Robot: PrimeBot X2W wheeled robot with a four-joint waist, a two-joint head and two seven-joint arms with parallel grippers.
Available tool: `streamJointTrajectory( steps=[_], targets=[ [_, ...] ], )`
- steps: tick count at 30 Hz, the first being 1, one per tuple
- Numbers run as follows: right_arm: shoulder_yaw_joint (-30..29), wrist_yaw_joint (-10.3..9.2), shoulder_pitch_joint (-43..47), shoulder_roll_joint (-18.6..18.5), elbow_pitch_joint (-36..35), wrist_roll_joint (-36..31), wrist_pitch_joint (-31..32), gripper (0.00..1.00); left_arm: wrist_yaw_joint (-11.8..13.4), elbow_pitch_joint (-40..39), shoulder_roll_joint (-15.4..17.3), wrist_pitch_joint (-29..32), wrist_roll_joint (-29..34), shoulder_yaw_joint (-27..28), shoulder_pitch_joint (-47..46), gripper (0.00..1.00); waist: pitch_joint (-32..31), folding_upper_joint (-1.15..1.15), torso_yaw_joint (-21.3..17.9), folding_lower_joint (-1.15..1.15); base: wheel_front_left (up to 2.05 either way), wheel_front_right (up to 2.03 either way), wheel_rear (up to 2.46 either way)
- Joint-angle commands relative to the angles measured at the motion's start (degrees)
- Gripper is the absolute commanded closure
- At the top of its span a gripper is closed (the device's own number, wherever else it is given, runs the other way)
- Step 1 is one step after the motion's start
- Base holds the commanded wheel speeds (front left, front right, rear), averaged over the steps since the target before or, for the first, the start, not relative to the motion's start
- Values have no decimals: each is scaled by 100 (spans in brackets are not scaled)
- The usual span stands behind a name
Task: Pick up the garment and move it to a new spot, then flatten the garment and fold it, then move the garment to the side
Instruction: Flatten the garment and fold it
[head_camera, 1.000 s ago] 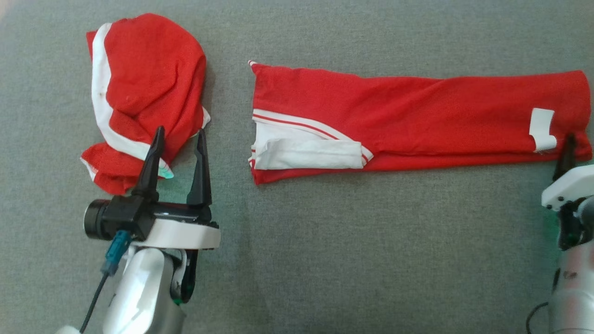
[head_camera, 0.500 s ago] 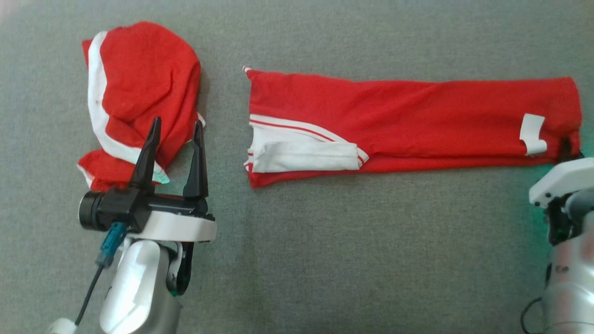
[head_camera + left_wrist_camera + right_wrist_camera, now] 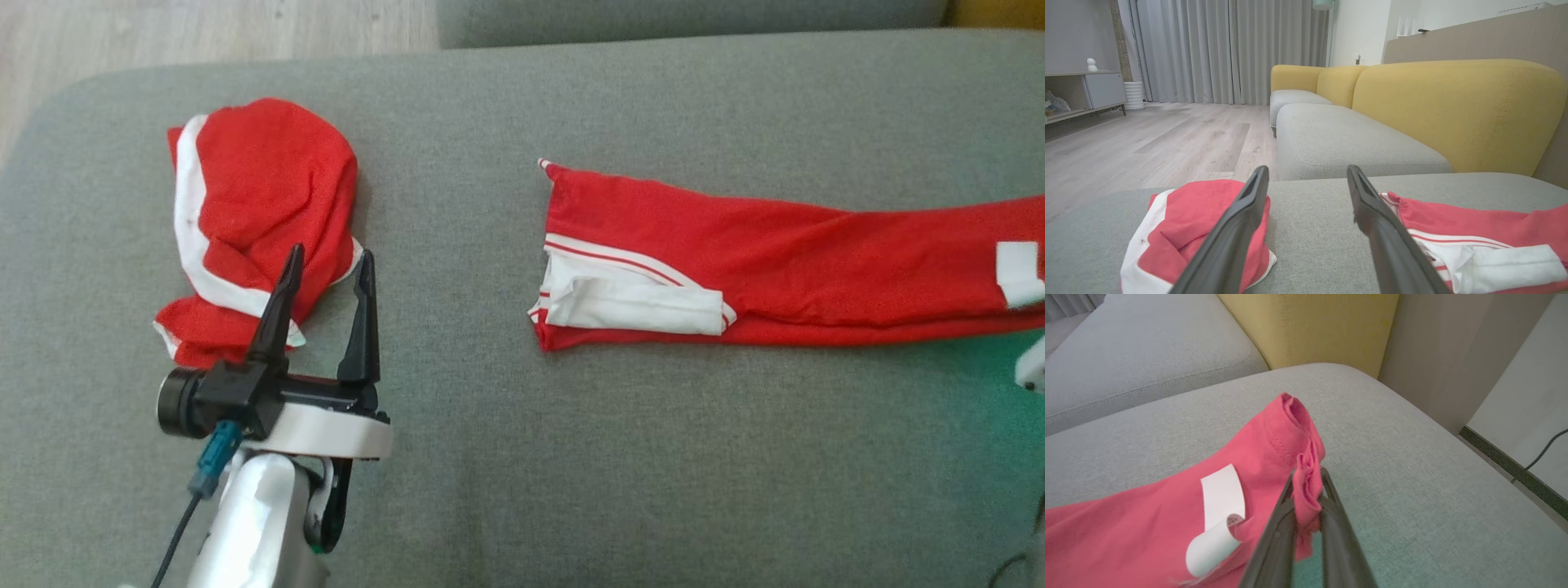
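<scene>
Grey sofa cushion [image 3: 490,457], head view: the folded red garment [image 3: 784,245] lies with its long axis left–right, white-striped end toward my left. Left wrist view: my left claw [image 3: 1306,173] gapes empty. Right wrist view: my right claw [image 3: 1307,473] pinches the garment's hem. The cloth looks soft, light and limp, so edges are the best hold.

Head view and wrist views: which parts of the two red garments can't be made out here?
- Head view: the long garment has its right end cut off by the right edge.
- Left wrist view: the crumpled garment is partly hidden behind a finger of the left gripper.
- Right wrist view: the white label curls over, hiding its underside.
</scene>
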Motion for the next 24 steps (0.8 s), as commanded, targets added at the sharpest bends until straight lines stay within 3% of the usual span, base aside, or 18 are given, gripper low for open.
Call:
streamJointTrajectory(
  steps=[1, 13, 24],
  targets=[
    [229, -5, -211, -32, -285, 60, -17, 100, 5, -186, 42, -30, 14, 142, -71, 0, -94, 0, 27, 1, 0, 0, 0],
    [1964, -5, -70, 559, -1024, 862, 233, 100, 36, -333, 42, -30, 80, 240, 166, 0, -547, 0, 315, 1, 0, 0, 0],
    [3319, -5, -127, 660, -1125, 1812, 239, 100, 68, -431, 41, -30, 7, 39, 146, 0, -487, 0, 835, 1, 0, 0, 0]
  ],
)
